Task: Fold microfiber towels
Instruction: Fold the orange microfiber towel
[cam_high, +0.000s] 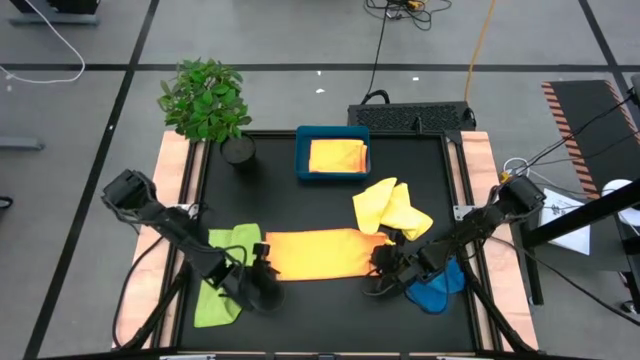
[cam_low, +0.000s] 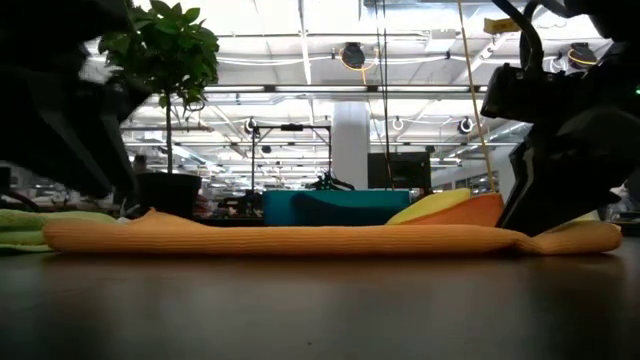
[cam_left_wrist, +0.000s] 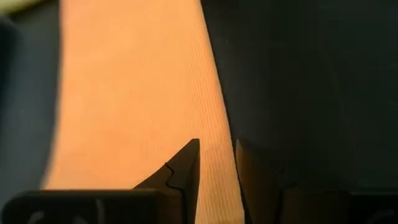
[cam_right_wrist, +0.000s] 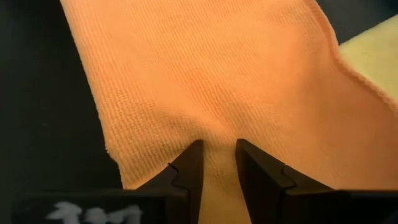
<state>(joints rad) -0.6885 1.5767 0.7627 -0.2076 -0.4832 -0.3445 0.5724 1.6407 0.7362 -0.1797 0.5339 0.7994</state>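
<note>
The orange towel (cam_high: 312, 252) lies flat along the front of the dark surface (cam_high: 330, 320), with the left gripper (cam_high: 262, 262) at its left end and the right gripper (cam_high: 385, 258) at its right end. Each wrist view shows narrowly parted jaws, but only the right pair is pinching the cloth. The high view shows the lime green towel (cam_high: 225, 275) and blue towel (cam_high: 440, 285) under the arms.

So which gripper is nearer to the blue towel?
Right. The right gripper pinches the orange towel just beside the blue towel. The left gripper is over the orange towel's opposite end, far across.
</note>
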